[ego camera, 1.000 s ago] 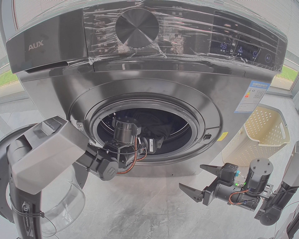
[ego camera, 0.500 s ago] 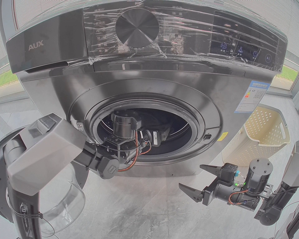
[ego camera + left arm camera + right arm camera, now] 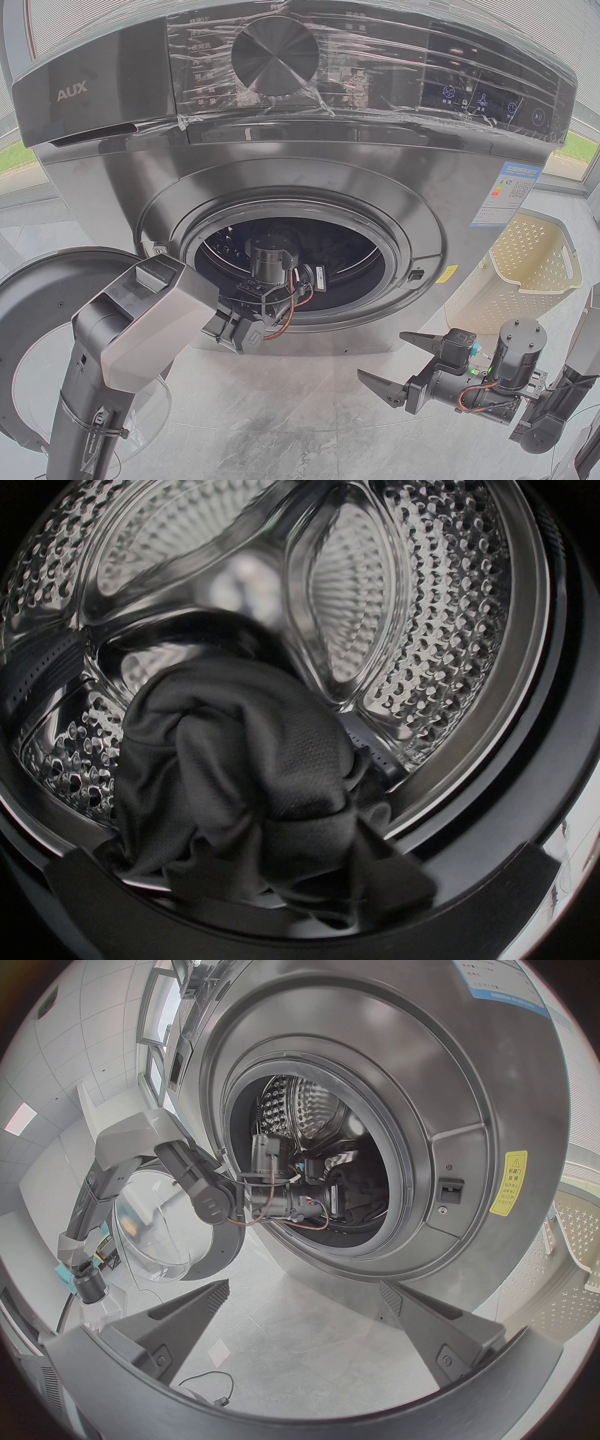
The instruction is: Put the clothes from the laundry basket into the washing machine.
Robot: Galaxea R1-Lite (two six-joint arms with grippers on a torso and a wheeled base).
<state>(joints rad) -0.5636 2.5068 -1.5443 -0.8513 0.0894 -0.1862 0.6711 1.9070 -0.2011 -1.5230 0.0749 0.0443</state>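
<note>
The washing machine (image 3: 300, 162) stands with its round opening (image 3: 400, 250) uncovered. My left gripper (image 3: 315, 275) is inside the drum, and its wrist (image 3: 281, 1194) sits in the opening. A bunched black garment (image 3: 244, 774) hangs right before that gripper, its folds gathered where the jaws close, with the perforated steel drum (image 3: 450, 617) behind it. The garment (image 3: 356, 1188) is dark inside the drum. My right gripper (image 3: 381, 356) hovers open and holds nothing, low over the floor in front of the machine, its fingertips (image 3: 215, 1288) spread wide.
The cream laundry basket (image 3: 537, 269) stands on the floor to the right of the machine, and no clothes show in it. The machine's door (image 3: 37, 312) is swung open to the left, its glass bowl (image 3: 156, 1222) behind my left arm. Grey floor tiles (image 3: 300, 406) lie in front.
My left arm has pushed rightward and deeper into the drum, its open jaws now closing on the black garment inside. The right arm has stayed still.
</note>
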